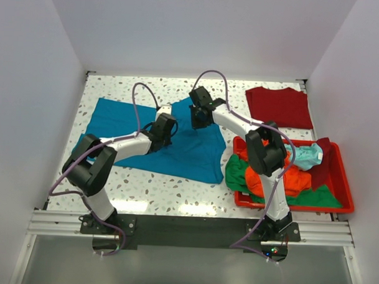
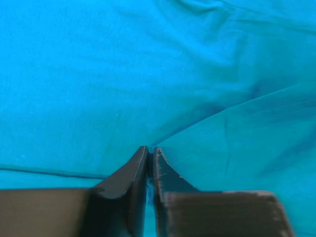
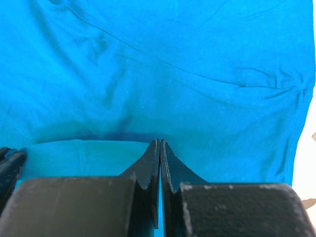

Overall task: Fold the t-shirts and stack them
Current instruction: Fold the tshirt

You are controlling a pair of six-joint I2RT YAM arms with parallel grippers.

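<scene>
A teal-blue t-shirt lies spread across the middle of the table. My left gripper is low over its centre. In the left wrist view that gripper has its jaws only a thin slit apart, with a raised fold of the teal cloth meeting the tips. My right gripper is just behind and to the right of the left one. Seen from its wrist, the right gripper has its jaws pressed together on a fold edge of the same shirt. A dark red t-shirt lies flat at the back right.
A red plastic bin at the front right holds orange, green and pale aqua shirts, with a dark red cloth draped over its far side. White walls close in the speckled table.
</scene>
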